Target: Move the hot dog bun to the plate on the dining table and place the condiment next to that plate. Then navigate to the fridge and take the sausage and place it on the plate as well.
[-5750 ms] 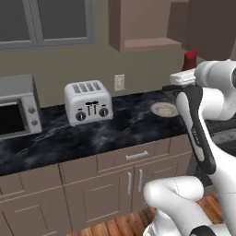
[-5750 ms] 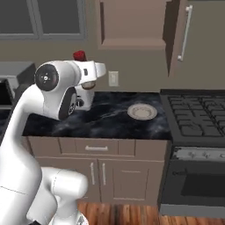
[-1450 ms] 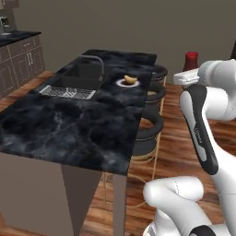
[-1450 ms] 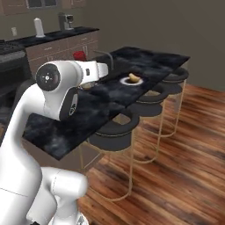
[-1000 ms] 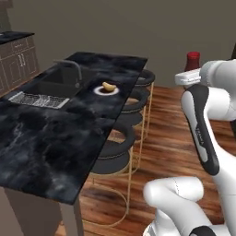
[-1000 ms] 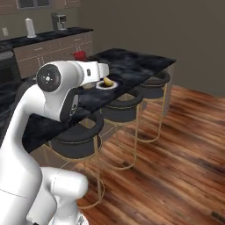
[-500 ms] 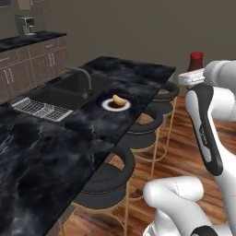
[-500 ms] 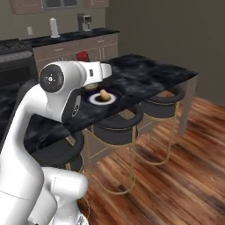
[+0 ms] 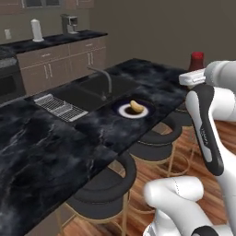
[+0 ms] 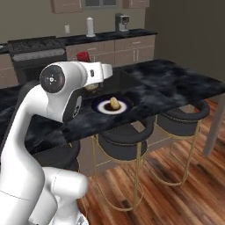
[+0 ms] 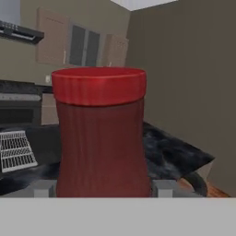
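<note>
— Carrying what? Rolled closer since a moment ago?
— Tool (image 11: 102, 186) clamped on red-lidded dark red condiment jar (image 11: 100, 133); tan bun (image 9: 135, 106) on white-ringed dark blue round plate (image 9: 123, 111), black marble surface (image 9: 69, 138) now nearer. Placing next.

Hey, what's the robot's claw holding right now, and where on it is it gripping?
The claw holds the red condiment bottle, upright, gripped on both sides near its base.

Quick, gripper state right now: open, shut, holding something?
Gripper: shut on the red condiment jar, carried upright above the dining table.
</note>
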Robot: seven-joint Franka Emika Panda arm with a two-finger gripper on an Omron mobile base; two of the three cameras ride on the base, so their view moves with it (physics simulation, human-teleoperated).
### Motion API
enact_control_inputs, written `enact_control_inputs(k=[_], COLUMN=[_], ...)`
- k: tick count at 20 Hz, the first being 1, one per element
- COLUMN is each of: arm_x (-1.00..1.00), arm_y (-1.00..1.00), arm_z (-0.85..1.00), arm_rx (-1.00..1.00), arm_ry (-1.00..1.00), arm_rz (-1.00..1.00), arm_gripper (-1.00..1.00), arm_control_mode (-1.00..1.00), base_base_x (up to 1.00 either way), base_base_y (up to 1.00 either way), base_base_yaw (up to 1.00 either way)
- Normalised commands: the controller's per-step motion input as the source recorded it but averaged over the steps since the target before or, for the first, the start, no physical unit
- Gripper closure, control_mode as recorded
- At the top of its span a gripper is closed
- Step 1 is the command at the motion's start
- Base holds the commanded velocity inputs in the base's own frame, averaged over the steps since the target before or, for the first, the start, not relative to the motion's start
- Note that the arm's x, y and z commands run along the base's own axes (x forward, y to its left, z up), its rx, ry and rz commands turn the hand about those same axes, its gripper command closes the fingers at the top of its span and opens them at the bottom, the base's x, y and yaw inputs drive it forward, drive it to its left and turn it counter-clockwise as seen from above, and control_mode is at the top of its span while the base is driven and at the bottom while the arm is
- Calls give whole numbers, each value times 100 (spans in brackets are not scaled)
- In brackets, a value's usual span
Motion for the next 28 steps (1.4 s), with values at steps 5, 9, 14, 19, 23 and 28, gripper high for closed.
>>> enact_control_inputs(k=[5,9,14,19,23,28], arm_x=[0,0,0,0,0,0], arm_y=[0,0,0,0,0,0], arm_z=[0,0,0,0,0,0], arm_rx=[0,0,0,0,0,0], arm_ry=[0,0,0,0,0,0], arm_rz=[0,0,0,0,0,0], arm_gripper=[100,100,100,100,100,100], arm_control_mode=[100,100,100,100,100,100], base_base_x=[21,8,6,26,33,58], base_base_y=[-97,-100,-100,-99,-100,-62], base_base_yaw=[38,29,29,29,30,44])
